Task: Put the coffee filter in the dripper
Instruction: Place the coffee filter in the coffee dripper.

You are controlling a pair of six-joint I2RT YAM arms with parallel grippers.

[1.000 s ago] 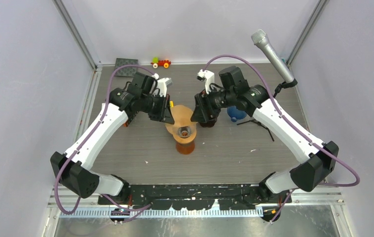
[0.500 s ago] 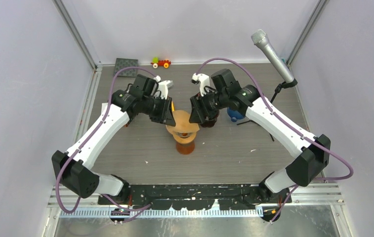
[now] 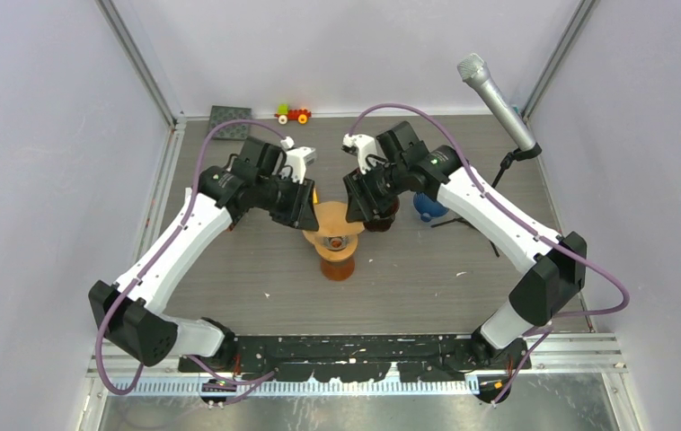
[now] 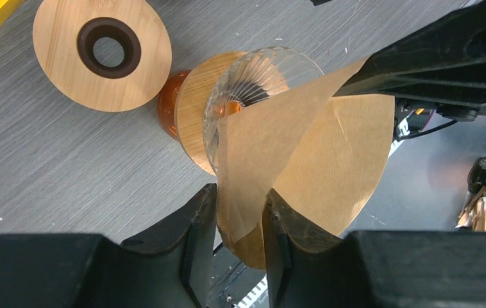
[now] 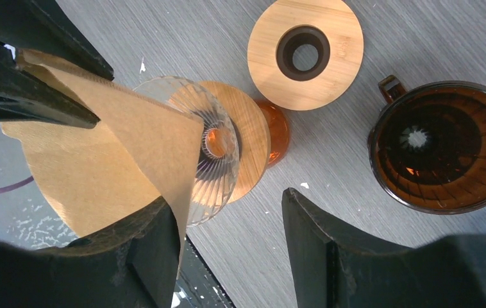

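two arms reach in from the near edge of the surface [image 3: 409, 278] and meet over its middle, where a brown paper coffee filter [image 4: 317, 147] hangs between them above the ribbed glass dripper [image 4: 253, 74]. the left gripper [image 4: 240, 199] has a fold of the filter's rim between its fingers, which stand a little apart, part-open around the paper and not pressed flat on it. the right gripper [image 5: 226, 200] is spread wide; the opposite side of the rim lies against one finger only. taking the rim from both sides looks meant to open the cone and keep it centred as it goes down. the filter's point is at the dripper's mouth and its walls lean out to one side, so it looks not yet seated. the dripper sits on a wooden collar [image 4: 192, 109] atop an amber stand [image 5: 277, 131], raised off the surface. just beyond lie a loose wooden disc [image 5: 304, 51] with a dark hole and a dark amber cup [image 5: 445, 147] with ribbed walls. at the back edge are a toy car [image 3: 293, 114], a dark mat [image 3: 227, 121] and a microphone [image 3: 496, 99], well apart from the job.
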